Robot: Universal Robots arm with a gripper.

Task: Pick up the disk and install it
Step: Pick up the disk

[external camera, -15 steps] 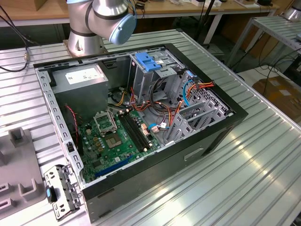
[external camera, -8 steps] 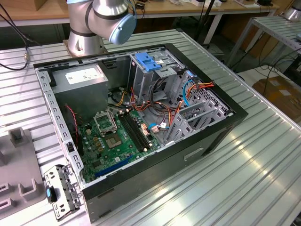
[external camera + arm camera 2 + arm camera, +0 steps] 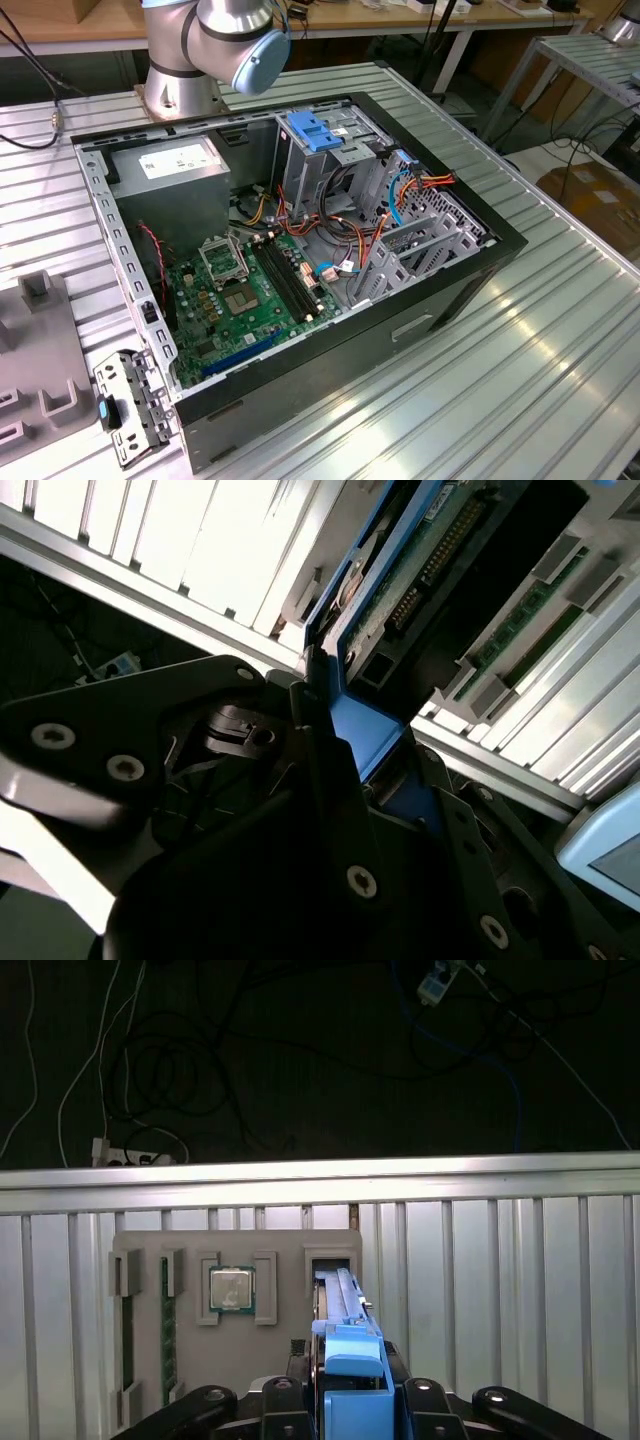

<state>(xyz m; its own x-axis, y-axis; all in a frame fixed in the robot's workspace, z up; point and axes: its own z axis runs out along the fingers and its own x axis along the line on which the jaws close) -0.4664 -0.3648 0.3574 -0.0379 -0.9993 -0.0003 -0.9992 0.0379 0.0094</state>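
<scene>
The disk (image 3: 340,1305) hangs on edge above a grey fixture (image 3: 285,1245); its light-blue side rail (image 3: 352,1375) faces the camera. My gripper (image 3: 350,1385) straddles that rail with a black finger on each side. In the second wrist view the disk (image 3: 400,575) shows its green circuit board, and the gripper (image 3: 365,750) has its fingers (image 3: 312,735) pressed against the blue rail, shut on it. The disk is out of its slot.
The open computer case (image 3: 500,255) lies on the ribbed metal table, with a drive cage and blue latch (image 3: 313,130) and a grey power-supply box (image 3: 175,165). The arm's base (image 3: 185,75) stands behind. The fixture holds a processor chip (image 3: 231,1289) and memory sticks (image 3: 167,1330).
</scene>
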